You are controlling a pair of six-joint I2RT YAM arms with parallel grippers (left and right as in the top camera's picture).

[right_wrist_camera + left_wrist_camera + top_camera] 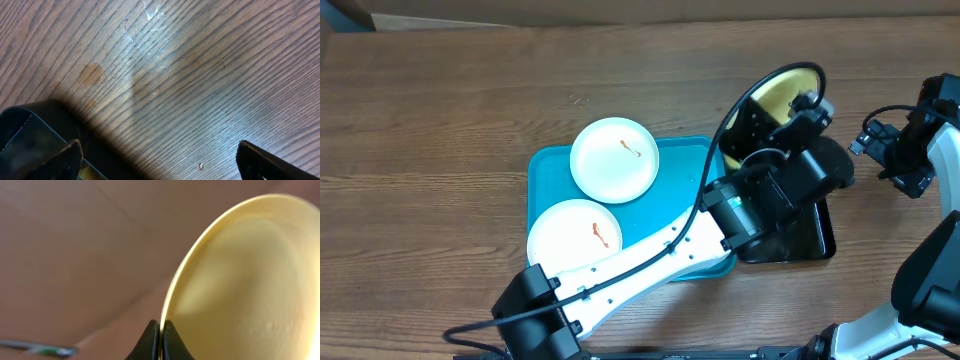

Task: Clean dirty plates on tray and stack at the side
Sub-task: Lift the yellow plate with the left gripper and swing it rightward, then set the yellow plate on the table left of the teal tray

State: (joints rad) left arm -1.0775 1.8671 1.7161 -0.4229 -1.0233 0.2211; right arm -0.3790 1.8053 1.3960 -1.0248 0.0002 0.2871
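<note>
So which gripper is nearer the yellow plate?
Left. The left gripper is shut on the rim of the yellow plate. The right gripper hangs open over the table to its right, not touching.

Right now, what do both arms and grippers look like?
The left arm has a white link, black joints and a black cable looping alongside. The right arm is also white and black. The left gripper and right gripper have black fingers.

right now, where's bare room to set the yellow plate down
Widest free patch: bare table left of the tray, and the strip behind it. Crowded right of the tray: black tray, left arm with the yellow plate, right tool. Two white plates fill the tray's left.
</note>
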